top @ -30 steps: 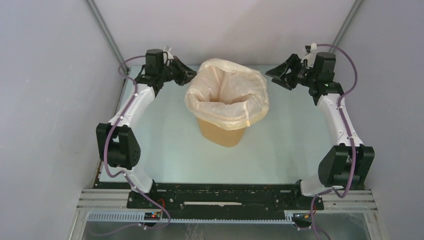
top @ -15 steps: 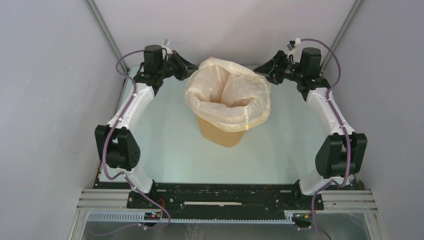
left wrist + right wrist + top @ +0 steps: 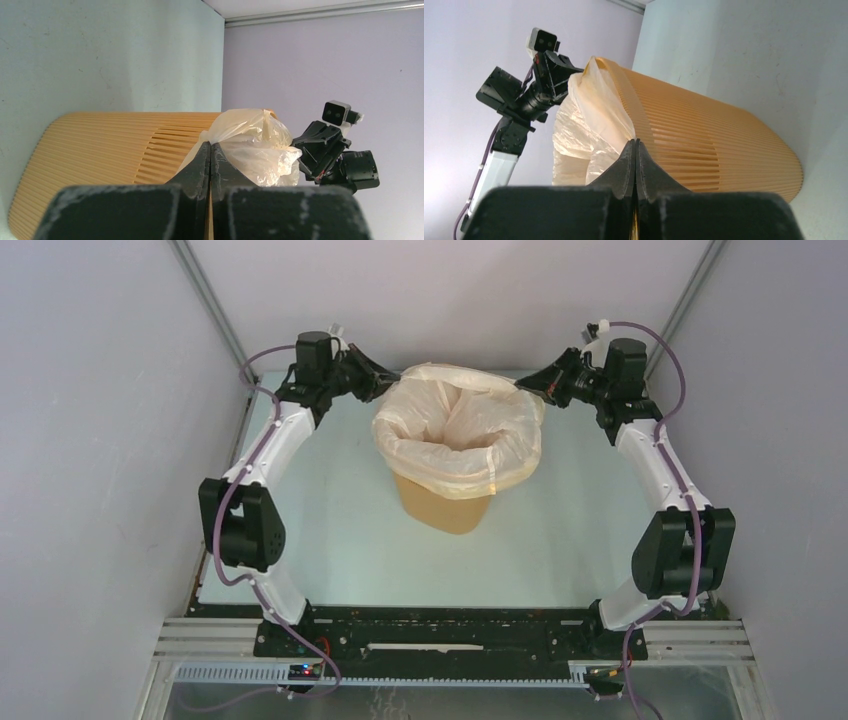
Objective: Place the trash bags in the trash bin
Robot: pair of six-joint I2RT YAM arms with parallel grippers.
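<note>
The orange-yellow trash bin (image 3: 445,508) stands mid-table with a wrinkly cream-white trash bag (image 3: 430,462) lining it, the film folded out over the mouth. My left gripper (image 3: 392,390) is shut on the bag's far-left edge; the left wrist view shows film (image 3: 255,145) bunching out from the closed tips (image 3: 210,144) beside the ribbed bin wall (image 3: 100,145). My right gripper (image 3: 522,387) is shut on the bag's far-right edge. In the right wrist view its tips (image 3: 636,141) pinch film (image 3: 589,125) against the bin's side (image 3: 704,140).
The table (image 3: 340,510) is enclosed by grey walls at the back and on both sides. Both arm bases sit on the black rail (image 3: 440,635) at the near edge. The opposite gripper appears in each wrist view, the right arm (image 3: 335,155) and the left arm (image 3: 524,95).
My right gripper moved left onto the bag's right edge and closed from open. The left gripper stayed shut on the bag and shifted slightly; the bag's rim is now stretched wider.
</note>
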